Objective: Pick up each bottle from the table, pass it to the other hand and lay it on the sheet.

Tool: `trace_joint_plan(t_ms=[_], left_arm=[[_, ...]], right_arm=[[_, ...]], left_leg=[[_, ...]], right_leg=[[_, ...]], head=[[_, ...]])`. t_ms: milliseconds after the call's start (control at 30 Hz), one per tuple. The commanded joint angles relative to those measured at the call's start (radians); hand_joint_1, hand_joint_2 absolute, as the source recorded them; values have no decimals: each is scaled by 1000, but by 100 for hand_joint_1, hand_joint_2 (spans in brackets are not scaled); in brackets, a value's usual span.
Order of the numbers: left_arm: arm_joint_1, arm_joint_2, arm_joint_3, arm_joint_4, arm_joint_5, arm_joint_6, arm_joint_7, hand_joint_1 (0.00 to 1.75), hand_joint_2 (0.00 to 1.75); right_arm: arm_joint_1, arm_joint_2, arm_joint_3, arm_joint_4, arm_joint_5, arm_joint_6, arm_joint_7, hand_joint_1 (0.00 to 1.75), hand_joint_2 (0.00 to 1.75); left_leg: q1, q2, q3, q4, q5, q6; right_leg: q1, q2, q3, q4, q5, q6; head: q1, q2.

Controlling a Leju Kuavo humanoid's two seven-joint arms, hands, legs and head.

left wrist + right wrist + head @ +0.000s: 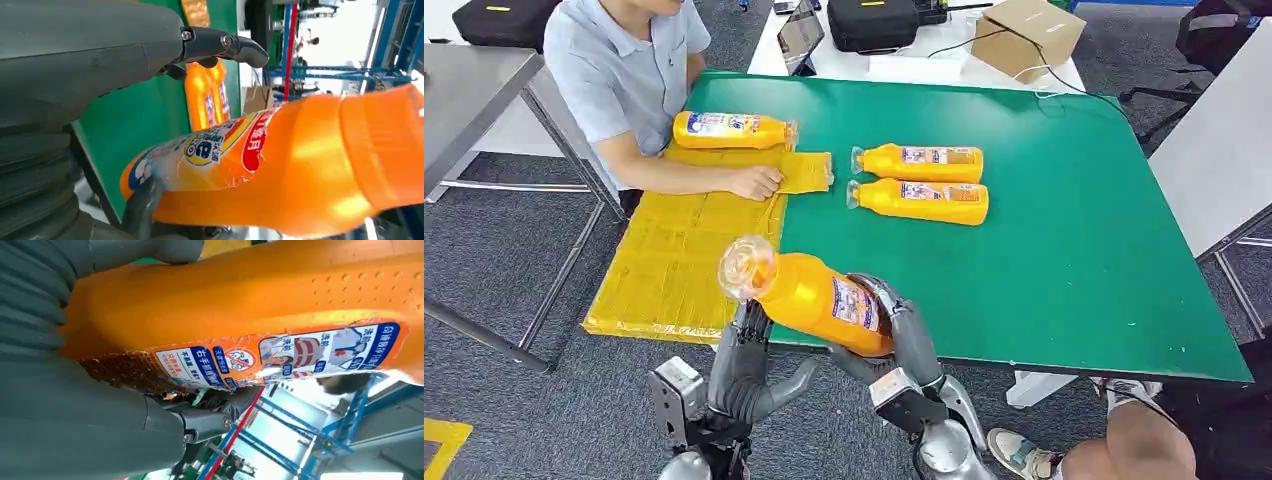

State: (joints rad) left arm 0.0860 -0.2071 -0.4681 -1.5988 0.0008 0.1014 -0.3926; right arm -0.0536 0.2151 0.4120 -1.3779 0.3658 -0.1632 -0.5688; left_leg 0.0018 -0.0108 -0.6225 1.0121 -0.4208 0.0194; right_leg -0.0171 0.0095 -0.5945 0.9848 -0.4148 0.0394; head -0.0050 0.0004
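Right robot hand (902,335) is gripping the base end of one orange bottle (814,295), holding it tilted in the air at the near edge of the green worktop (1064,230). Left robot hand (746,360) is sitting just under the bottle's neck with its fingers apart; whether it is touching the bottle cannot be told, so the pass between hands is judged to be under way and not yet complete.

Progress, judged from the layout: one bottle on the sheet (729,130) is lying on the yellow sheet (674,270), far ahead of the left robot hand, so one cycle appears done. A pair of bottles (919,180) is lying side by side on the worktop, ahead of the right robot hand, waiting to be picked up.

Count: four bottles in total, one yellow sheet. A person's hand (754,182) is resting on the sheet's far part.
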Motion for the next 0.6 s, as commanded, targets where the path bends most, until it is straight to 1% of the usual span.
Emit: trace_joint_plan(t_ms=[33, 67, 133, 200, 267, 300, 333, 400, 433, 467, 533, 567, 600], left_arm=[[-55, -10, 31, 84, -2, 8, 2, 0, 175], [-60, -11, 32, 81, -8, 6, -2, 0, 175], [-63, -11, 34, 79, -21, 10, -8, 0, 175], [-66, -13, 41, 78, -43, 22, -15, 0, 175], [-66, -8, 40, 79, -40, 16, -15, 0, 175], [-64, 1, 32, 82, -12, -15, -17, 0, 175], [-63, 3, 33, 82, -11, -16, -17, 0, 175], [-72, 9, 32, 92, 78, -94, 3, 0, 175], [-76, 9, 34, 92, 79, -95, 4, 0, 175], [-87, 10, 31, 100, 106, -127, 14, 0, 175], [-96, 10, 34, 104, 114, -136, 20, 0, 175], [-104, 9, 34, 110, 117, -143, 26, 19, 175], [-112, 9, 34, 118, 124, -155, 41, 30, 175]], right_arm=[[-90, -4, 64, 143, -56, 61, 40, 175, 175], [-103, -6, 75, 173, -58, 85, 57, 175, 175], [-104, -6, 86, 182, -41, 87, 67, 175, 175], [-110, -16, 110, 195, -30, 134, 105, 175, 175], [-110, -22, 119, 200, -26, 143, 105, 175, 175], [-111, -36, 133, 202, -21, 161, 106, 175, 175], [-110, -38, 132, 202, -21, 162, 105, 175, 175], [-123, -53, 147, 212, -29, 205, 104, 175, 175], [-125, -54, 146, 214, -29, 206, 104, 175, 175], [-134, -57, 153, 224, -29, 219, 100, 175, 175], [-141, -60, 158, 227, -24, 223, 98, 175, 175], [-147, -62, 164, 229, -17, 224, 95, 175, 175], [-149, -63, 166, 224, -13, 223, 90, 175, 175]], left_leg=[[1, 2, 5, -2, -1, -1], [1, 2, 4, -2, -1, -1], [1, 2, 5, -1, -1, -1], [1, 2, 3, -1, -1, -1], [1, 3, 7, -2, -2, -2], [2, 2, 8, -2, -2, -2], [1, 1, 5, -2, -1, -1], [1, 1, 4, -2, -1, -1], [1, 1, 6, -2, -1, -1], [1, 0, 5, -2, -1, -1], [0, 1, 4, -2, 0, -1], [0, 1, 2, -1, 0, -1], [1, 1, 5, -2, -1, -1]], right_leg=[[1, 1, 5, -2, 0, -2], [1, 0, 4, -2, 0, -2], [2, 0, 4, -2, -1, -2], [1, 1, 3, -1, 0, -1], [2, 1, 7, -3, -1, -2], [2, 0, 8, -3, -1, -3], [2, 0, 5, -2, -1, -2], [1, 0, 4, -2, 0, -1], [2, -1, 6, -3, -1, -2], [1, -1, 5, -2, -1, -2], [1, 0, 3, -2, 0, -1], [1, 0, 2, -1, 0, -1], [1, -1, 5, -2, 0, -2]], head=[[0, 0], [0, 0], [0, 0], [0, 0], [0, 0], [0, 0], [0, 0], [0, 0], [0, 0], [0, 0], [0, 0], [0, 0], [0, 0]])
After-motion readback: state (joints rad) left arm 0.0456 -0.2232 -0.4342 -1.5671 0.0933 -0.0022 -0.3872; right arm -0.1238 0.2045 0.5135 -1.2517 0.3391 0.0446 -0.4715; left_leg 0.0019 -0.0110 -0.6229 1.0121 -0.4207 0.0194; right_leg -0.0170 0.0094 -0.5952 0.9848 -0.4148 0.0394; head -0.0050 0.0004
